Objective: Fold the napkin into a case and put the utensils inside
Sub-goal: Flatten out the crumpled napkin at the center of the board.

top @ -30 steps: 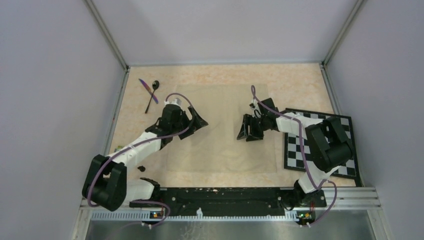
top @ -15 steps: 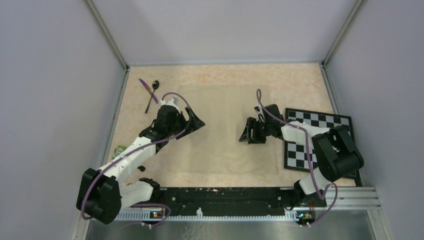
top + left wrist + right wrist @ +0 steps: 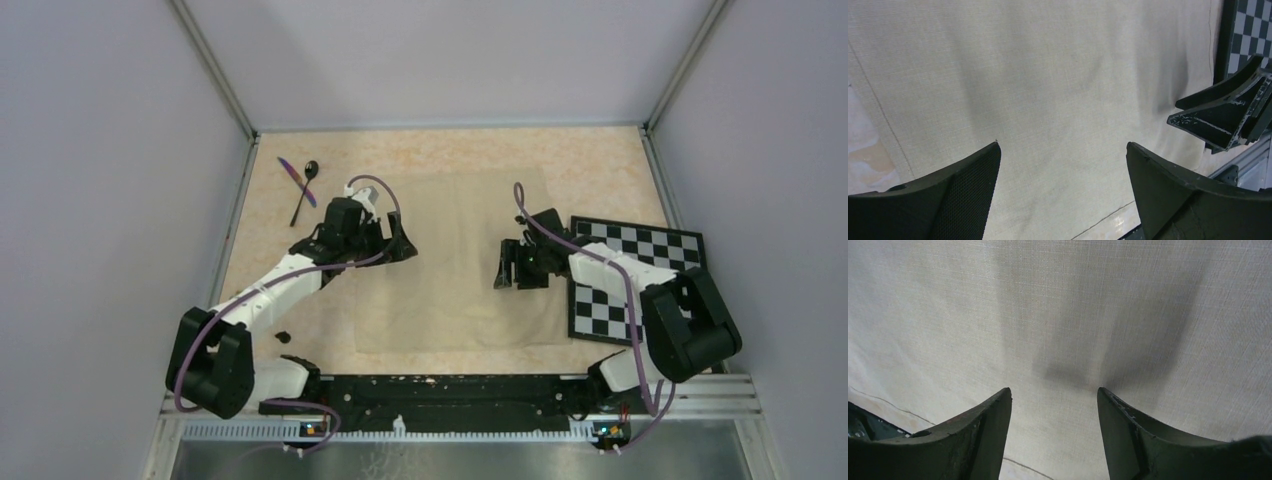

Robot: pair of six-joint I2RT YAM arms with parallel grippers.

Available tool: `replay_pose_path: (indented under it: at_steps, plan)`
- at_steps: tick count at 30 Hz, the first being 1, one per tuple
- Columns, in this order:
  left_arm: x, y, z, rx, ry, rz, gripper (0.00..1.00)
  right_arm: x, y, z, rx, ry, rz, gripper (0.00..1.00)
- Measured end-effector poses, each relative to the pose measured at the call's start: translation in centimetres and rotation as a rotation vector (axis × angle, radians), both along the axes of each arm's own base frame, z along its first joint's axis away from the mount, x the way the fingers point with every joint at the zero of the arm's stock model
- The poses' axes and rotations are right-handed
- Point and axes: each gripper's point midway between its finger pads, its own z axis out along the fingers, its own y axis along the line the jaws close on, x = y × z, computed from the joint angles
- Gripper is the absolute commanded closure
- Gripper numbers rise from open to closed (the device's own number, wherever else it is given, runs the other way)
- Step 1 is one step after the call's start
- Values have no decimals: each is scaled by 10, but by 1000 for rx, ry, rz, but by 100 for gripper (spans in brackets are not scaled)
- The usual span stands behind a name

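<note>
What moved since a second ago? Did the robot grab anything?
The napkin slid a little to the right, toward the checkerboard. The right gripper shifted right with it, and the right arm's elbow swung out to the right. Nothing was grabbed: both grippers are open. The spoon, knife and checkerboard stayed put.

- One napkin, a plain beige cloth.
- Two utensils: one black spoon and one purple knife.
- One checkerboard, black and white.
- Two arms: one left arm and one right arm.
- Two grippers: one left gripper and one right gripper, each with two fingers, four fingers in all.
- One table, with a mottled top.
</note>
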Motion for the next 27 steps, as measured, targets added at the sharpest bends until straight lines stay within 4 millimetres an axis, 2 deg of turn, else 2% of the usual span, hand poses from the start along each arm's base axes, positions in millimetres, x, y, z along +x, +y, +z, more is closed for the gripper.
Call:
replay_pose_path:
  at_steps: [4,8,15,20,22,25,27]
  plan:
    - [-6,-7,-3,-21,0,-59,1,-6,1,15,-26,-8,-5,30]
    - [-17,-9,-14,-52,44,-62,1,-4,3,29,-15,-38,-27,30]
    - [-35,-28,-33,-179,171,-69,1,-7,2,22,-34,-15,-68,30]
    - [-40,-26,-55,-182,236,-24,1,-12,3,14,-40,-1,-77,30]
    - [-37,-21,-67,-163,258,6,1,-16,8,9,-39,0,-64,30]
    - [-32,-13,-68,-184,250,48,1,-25,20,-1,-34,9,-33,30]
    - [-30,-7,-68,-186,236,71,1,-23,35,-2,-14,-9,-9,30]
